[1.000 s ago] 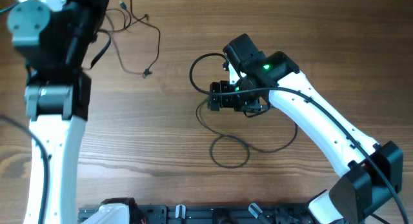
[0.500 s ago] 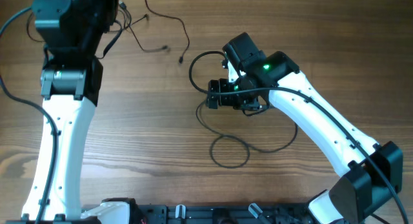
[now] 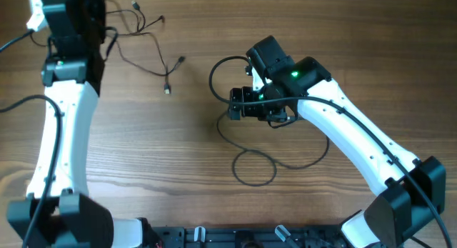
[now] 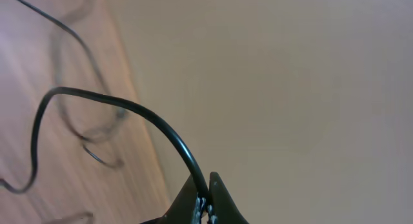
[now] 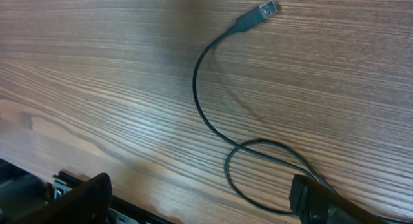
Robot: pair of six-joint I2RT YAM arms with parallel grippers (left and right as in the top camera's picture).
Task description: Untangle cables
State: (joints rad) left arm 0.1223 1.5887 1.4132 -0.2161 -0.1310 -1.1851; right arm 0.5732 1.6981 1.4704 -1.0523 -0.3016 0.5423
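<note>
The left gripper (image 4: pixel 205 201) sat at the far left corner of the wooden surface (image 3: pixel 143 148), its jaws pressed together and pinching one strand of the thin dark cables (image 3: pixel 136 30), which arced away from the tips in the left wrist view. From there, loose wavy strands trailed toward the middle, ending in small plug ends (image 3: pixel 168 89) that lay close to one another. Whether these strands were fully free of each other near the arm could not be told. The right gripper (image 3: pixel 235 106) hovered over a separate USB cable (image 5: pixel 206 101), jaws spread wide and holding nothing. That cable curved from its USB plug (image 5: pixel 266 7) back into a loop between the fingers and, in the overhead view, that same loop showed nearer the front edge. These cords looked very light and limp, likely to slide and drag rather than hold a shape, and thin enough to slip from a loose pinch. A grip just behind a plug would probably be the best hold, since the moulded end gives the jaws something firm and lets the rest trail out behind.
</note>
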